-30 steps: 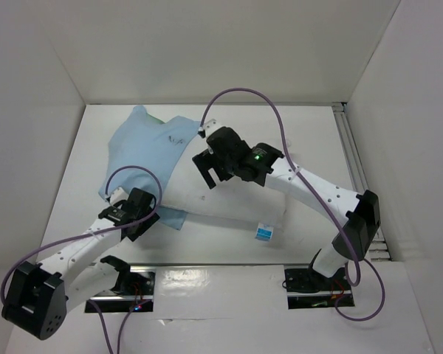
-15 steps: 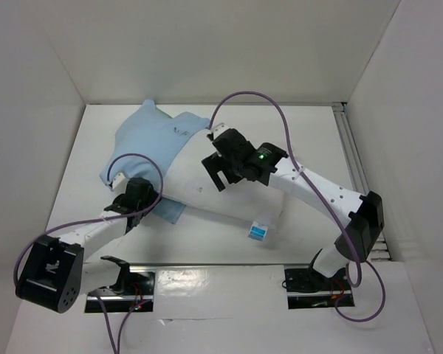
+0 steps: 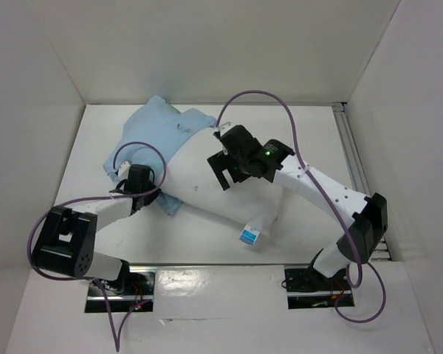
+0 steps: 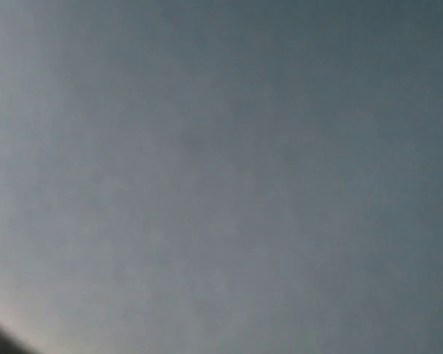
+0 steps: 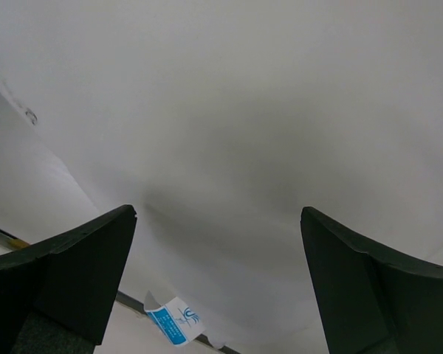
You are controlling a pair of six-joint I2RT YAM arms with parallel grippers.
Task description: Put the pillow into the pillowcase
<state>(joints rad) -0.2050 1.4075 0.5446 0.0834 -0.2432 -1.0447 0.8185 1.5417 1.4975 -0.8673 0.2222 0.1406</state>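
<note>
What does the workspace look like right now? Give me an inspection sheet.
Surface: white table.
Job's things: white pillow lies diagonally, label at its near end. Its far-left end overlaps the pale blue pillowcase; how far inside is unclear.
Clutter: nothing seen.
Grippers: left claw shut on the pillowcase's near edge; right claw open above the pillow.
Cables: a purple cable loops from each arm.
Surroundings: white walls; metal rail along the table's right edge.
</note>
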